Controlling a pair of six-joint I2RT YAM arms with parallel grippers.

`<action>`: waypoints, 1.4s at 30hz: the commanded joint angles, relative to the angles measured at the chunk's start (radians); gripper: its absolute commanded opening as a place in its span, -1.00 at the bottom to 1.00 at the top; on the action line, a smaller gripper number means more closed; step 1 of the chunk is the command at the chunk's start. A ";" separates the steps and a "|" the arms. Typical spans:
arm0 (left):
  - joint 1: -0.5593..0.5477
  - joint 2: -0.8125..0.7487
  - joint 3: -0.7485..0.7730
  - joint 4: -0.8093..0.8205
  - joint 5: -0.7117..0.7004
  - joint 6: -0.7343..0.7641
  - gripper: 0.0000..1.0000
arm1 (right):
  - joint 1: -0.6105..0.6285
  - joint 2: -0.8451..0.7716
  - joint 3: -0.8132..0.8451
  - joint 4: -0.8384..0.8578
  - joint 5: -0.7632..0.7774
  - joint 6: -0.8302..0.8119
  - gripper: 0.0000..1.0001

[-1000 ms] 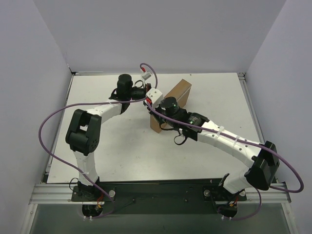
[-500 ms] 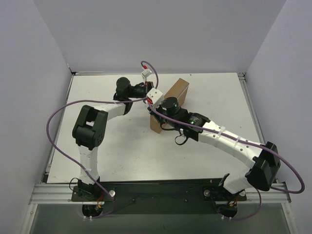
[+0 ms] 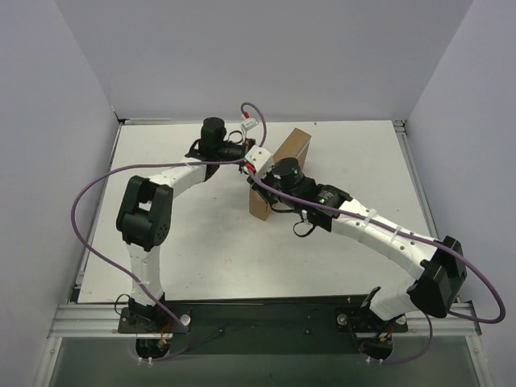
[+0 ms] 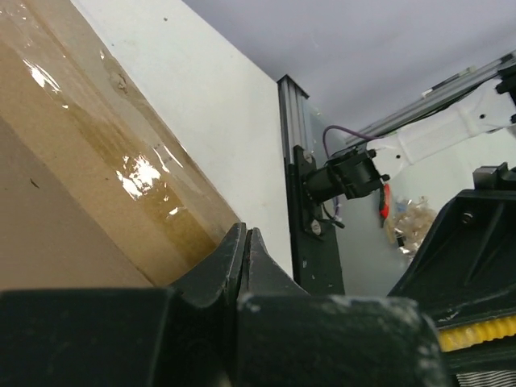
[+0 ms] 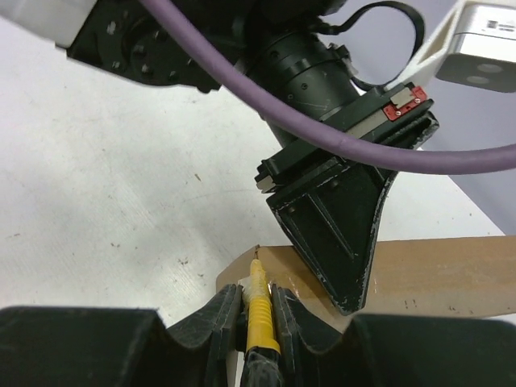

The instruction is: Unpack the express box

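The express box (image 3: 297,149) is a brown cardboard mailer lying at an angle in the middle of the white table. Clear tape runs along its edge (image 4: 121,161). My left gripper (image 4: 246,238) is shut and empty, and its fingertips (image 5: 343,266) press against the side of the box close to a corner. My right gripper (image 5: 256,290) is shut on a yellow utility knife (image 5: 259,310), whose blade tip meets that box corner. From above, both grippers meet over the box's left part, the left gripper (image 3: 258,161) just beyond the right gripper (image 3: 270,181).
The table (image 3: 201,234) has grey walls on three sides. An aluminium rail (image 4: 294,161) runs along its edge. Purple cables (image 3: 81,210) loop out from both arms, and one (image 5: 322,129) crosses the right wrist view.
The left arm's wrist has swung a little right and toward the back, with its elbow shifting. The right wrist has edged slightly along the box. Both grippers stay shut.
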State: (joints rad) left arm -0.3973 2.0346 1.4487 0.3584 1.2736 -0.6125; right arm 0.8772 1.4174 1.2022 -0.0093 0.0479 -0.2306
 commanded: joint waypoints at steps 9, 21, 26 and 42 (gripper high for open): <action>-0.006 0.061 0.105 -0.806 -0.186 0.698 -1.00 | -0.144 -0.012 0.025 -0.193 -0.364 -0.193 -1.00; -0.011 0.075 0.117 -0.888 -0.198 0.787 -1.00 | -0.199 -0.012 0.062 -0.320 -0.451 -0.225 -1.00; -0.011 0.084 0.128 -0.964 -0.207 0.865 -1.00 | -0.253 -0.005 0.074 -0.363 -0.499 -0.231 -1.00; -0.014 0.127 0.148 -1.046 -0.218 0.971 -1.00 | -0.352 0.060 0.161 -0.527 -0.730 -0.492 -1.00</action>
State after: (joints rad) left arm -0.4194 2.0327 1.6661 -0.4957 1.3003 0.2615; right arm 0.5781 1.4445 1.3281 -0.3016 -0.6521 -0.6086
